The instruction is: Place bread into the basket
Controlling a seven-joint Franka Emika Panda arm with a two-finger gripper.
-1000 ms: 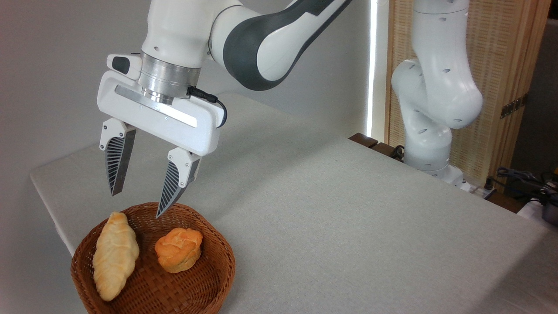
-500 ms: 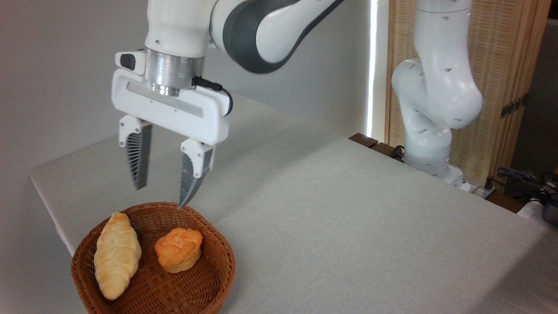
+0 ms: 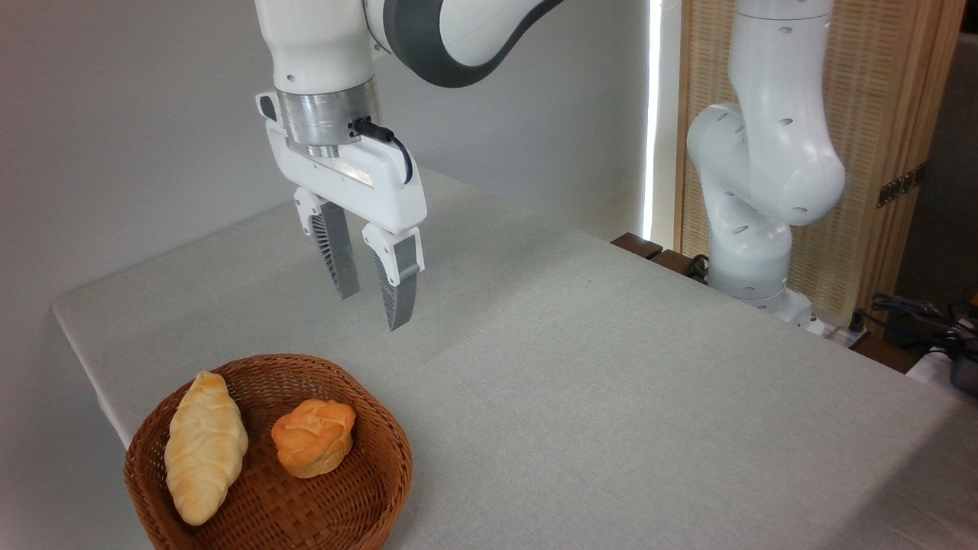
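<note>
The basket (image 3: 267, 458) sits at the table's (image 3: 611, 367) near left corner and holds the bread (image 3: 205, 447) along its left side and a round bun (image 3: 314, 436) just right of it, the two apart. The claw (image 3: 374, 302) hangs empty above bare table, fingers spread wide. A second ago it hovered over the basket's far rim, also spread wide; it has since turned and moved right. The table right of the basket lies open.
</note>
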